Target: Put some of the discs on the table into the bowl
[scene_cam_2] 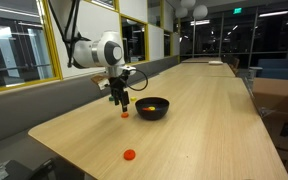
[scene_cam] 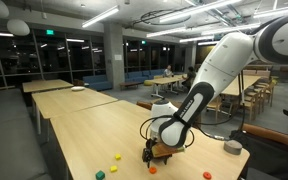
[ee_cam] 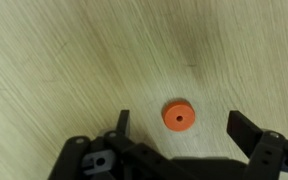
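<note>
My gripper (ee_cam: 184,127) is open and empty, its two fingers either side of a small orange disc (ee_cam: 179,116) lying flat on the pale wood table (ee_cam: 64,60). In an exterior view the gripper (scene_cam_2: 121,100) hangs just above that disc (scene_cam_2: 125,113), with the black bowl (scene_cam_2: 152,107) close beside it; something orange shows inside the bowl. Another red-orange disc (scene_cam_2: 130,155) lies nearer the table's end. In an exterior view the gripper (scene_cam: 156,150) is low over the table, with yellow (scene_cam: 116,157) and green cubes and red (scene_cam: 112,170) and orange (scene_cam: 207,175) discs around it.
A grey round puck (scene_cam: 232,147) sits near the table edge beyond the gripper. More long wooden tables (scene_cam: 69,92) stand farther back. A window wall (scene_cam_2: 24,50) runs along one side of the table.
</note>
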`<state>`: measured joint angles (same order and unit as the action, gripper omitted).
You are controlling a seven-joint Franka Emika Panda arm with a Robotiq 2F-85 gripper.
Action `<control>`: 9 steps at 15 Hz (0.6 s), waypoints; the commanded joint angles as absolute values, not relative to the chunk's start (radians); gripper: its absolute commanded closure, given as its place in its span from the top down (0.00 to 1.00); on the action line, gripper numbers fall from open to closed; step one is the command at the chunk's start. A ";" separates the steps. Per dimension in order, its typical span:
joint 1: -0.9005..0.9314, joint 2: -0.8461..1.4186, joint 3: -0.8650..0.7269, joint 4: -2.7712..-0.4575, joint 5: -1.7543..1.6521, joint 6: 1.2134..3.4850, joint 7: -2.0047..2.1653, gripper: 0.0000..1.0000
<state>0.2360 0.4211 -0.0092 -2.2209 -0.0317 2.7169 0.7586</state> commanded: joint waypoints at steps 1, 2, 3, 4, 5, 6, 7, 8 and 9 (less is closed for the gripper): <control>0.207 0.484 0.011 -2.147 0.029 2.706 0.680 1.00; 0.203 0.500 0.015 -2.133 0.043 2.704 0.664 1.00; 0.201 0.513 0.017 -2.120 0.055 2.702 0.651 1.00; 0.201 0.527 0.019 -2.108 0.066 2.699 0.639 1.00; 0.205 0.540 0.018 -2.095 0.074 2.695 0.630 1.00; 0.208 0.551 0.015 -2.085 0.077 2.693 0.625 1.00; 0.211 0.559 0.015 -2.076 0.082 2.690 0.620 1.00; 0.214 0.570 0.014 -2.068 0.085 2.689 0.615 1.00; 0.217 0.577 0.013 -2.061 0.088 2.687 0.612 1.00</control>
<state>0.2185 0.5495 0.0047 -2.1073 0.0531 2.7113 0.6507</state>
